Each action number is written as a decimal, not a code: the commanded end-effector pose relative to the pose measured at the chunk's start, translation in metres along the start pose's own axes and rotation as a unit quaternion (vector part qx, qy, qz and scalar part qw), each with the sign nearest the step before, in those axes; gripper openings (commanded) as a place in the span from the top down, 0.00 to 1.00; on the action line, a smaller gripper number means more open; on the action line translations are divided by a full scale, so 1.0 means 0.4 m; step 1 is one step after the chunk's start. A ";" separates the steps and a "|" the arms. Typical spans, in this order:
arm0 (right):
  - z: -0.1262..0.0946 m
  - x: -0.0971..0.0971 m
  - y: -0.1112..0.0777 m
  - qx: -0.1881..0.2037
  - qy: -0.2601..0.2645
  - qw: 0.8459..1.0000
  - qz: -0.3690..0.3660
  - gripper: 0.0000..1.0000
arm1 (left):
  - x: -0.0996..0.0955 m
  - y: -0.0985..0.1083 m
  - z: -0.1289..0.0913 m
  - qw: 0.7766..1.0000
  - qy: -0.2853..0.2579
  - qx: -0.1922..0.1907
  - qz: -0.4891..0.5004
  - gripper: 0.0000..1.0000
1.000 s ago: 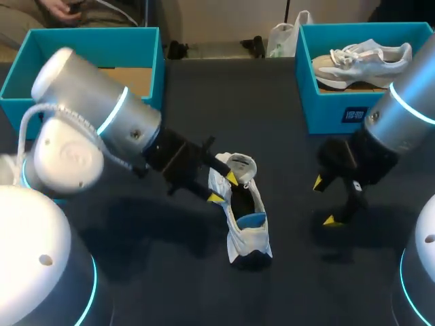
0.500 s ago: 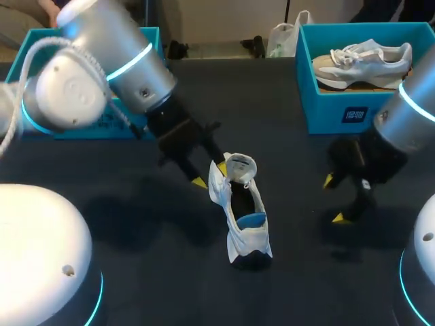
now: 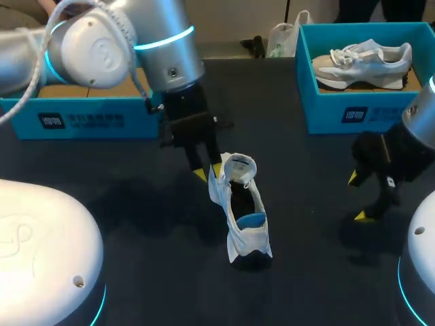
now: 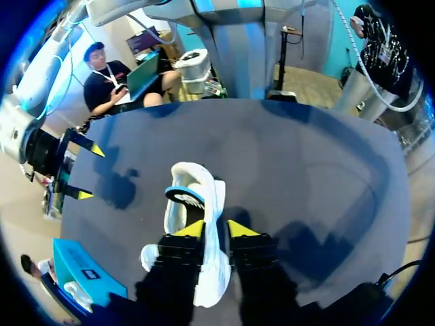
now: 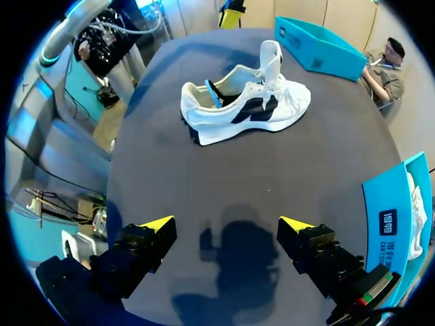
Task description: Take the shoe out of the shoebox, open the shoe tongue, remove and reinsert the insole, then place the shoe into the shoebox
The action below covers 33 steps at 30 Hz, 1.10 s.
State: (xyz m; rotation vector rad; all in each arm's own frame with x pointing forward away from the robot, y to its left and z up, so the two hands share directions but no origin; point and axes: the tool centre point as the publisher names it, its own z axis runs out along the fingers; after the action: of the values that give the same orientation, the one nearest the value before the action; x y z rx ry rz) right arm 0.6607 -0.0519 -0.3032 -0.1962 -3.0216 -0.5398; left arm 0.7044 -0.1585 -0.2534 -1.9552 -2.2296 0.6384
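Head view: shoe (image 3: 248,221) is out of its box and sits on its sole mid-worktop (image 3: 156,272), with the heel toward the robot. White upper, dark inside, blue insole visible at the heel, tongue lifted at the far end. Left hand (image 3: 207,172) is down at the tongue's edge, probably working the tongue open so the insole can come out. Can't tell from here if it grips. Right hand (image 3: 358,197) is released and holds nothing. It sits well apart from the shoe, likely parked out of the way. Empty shoebox (image 3: 88,121) is far left. The second shoebox (image 3: 340,112), far right, holds another shoe (image 3: 367,58).

Left wrist view: left hand (image 4: 214,229) is right over the shoe (image 4: 194,197), and white upper material runs under it. Whether it's clamped or loose, cannot tell. The blue heel liner is ahead of the hand. Right hand (image 4: 88,173) is off to the side and spread.

Right wrist view: right hand (image 5: 228,227) is wide apart over bare worktop. Shoe (image 5: 245,109) is ahead, side on, with a dark side logo and the tongue standing upright.
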 end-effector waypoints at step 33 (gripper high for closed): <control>0.000 0.006 -0.001 0.000 -0.003 1.000 0.000 0.00 | -0.094 -0.017 0.103 0.995 0.067 0.051 0.057 1.00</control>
State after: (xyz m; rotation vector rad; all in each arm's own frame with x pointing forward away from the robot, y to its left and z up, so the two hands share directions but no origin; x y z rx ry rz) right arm 0.6599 -0.0524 -0.3031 -0.1949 -3.0226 -0.5429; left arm 0.6905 -0.1949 -0.2698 -2.0292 -1.9932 0.5954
